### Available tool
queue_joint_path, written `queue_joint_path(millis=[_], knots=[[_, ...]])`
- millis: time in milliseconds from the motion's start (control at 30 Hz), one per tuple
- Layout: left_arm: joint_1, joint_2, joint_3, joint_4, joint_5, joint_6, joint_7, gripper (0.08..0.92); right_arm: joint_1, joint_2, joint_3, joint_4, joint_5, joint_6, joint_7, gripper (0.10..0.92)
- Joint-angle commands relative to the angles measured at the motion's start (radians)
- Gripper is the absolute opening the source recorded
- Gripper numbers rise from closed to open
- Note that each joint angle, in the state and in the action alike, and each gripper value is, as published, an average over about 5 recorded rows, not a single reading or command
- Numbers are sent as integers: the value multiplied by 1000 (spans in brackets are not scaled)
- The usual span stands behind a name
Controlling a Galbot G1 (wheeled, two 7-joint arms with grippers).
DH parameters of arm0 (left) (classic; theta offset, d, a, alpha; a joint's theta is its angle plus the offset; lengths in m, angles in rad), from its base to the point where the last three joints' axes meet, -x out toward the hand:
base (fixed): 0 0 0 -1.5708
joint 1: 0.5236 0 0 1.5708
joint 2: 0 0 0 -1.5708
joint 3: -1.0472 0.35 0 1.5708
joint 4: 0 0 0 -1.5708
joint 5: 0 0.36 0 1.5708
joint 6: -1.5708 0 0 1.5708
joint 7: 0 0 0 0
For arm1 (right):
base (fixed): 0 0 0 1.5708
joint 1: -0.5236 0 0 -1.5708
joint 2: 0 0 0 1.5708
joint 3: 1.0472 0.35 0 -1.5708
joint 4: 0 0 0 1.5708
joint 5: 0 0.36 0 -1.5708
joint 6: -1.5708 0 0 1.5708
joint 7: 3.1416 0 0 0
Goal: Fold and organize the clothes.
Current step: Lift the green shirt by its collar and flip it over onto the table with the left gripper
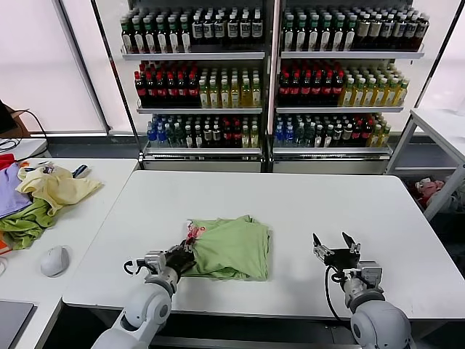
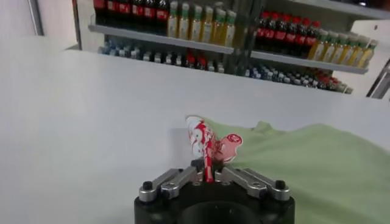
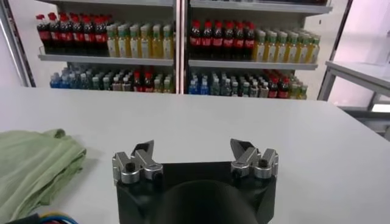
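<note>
The clothes, a light green shirt (image 1: 234, 247), lie folded into a rough square near the front middle of the white table (image 1: 290, 200). My left gripper (image 1: 186, 256) is at the shirt's near left corner, shut on a thin edge of cloth bearing the red-pink and white print (image 2: 210, 146), which stands up between the jaws. The green cloth (image 2: 317, 164) spreads away beyond it. My right gripper (image 1: 336, 246) is held above the table to the right of the shirt, open, with nothing between its fingers (image 3: 194, 155). The shirt's edge (image 3: 36, 164) shows beside it in the right wrist view.
A side table on the left holds a heap of pale yellow, green and purple garments (image 1: 36, 196) and a computer mouse (image 1: 54, 260). Shelves of bottles (image 1: 269, 73) stand behind the table. Another white table (image 1: 439, 123) is at the far right.
</note>
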Motion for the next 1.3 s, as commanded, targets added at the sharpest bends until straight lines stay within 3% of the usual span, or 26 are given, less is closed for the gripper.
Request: queue_joint_path(millis=[33, 300, 567, 700, 800, 967, 1133, 1300], knots=[[13, 19, -128, -91, -333, 11, -1, 120, -2, -2, 2, 4, 2, 1, 1, 823], [29, 124, -371, -199, -633, 54, -38, 116, 3, -13, 7, 12, 16, 2, 2, 823], [18, 325, -646, -259, -837, 106, -68, 116, 15, -12, 6, 16, 32, 5, 2, 823], [-1, 397, -673, -321, -850, 119, -81, 116, 22, -7, 3, 21, 38, 6, 2, 823], [-14, 395, -591, -396, -764, 118, -89, 116, 26, -2, 0, 25, 40, 6, 1, 823], [2, 292, -273, -427, -374, 119, -60, 116, 27, 5, -1, 30, 40, 11, -3, 823], [-48, 159, 70, -210, 116, 109, 15, 116, 22, 10, 5, 33, 37, 21, -6, 823], [-126, 46, 236, -94, 254, 120, 26, 116, 16, 12, 16, 42, 37, 25, -8, 823]])
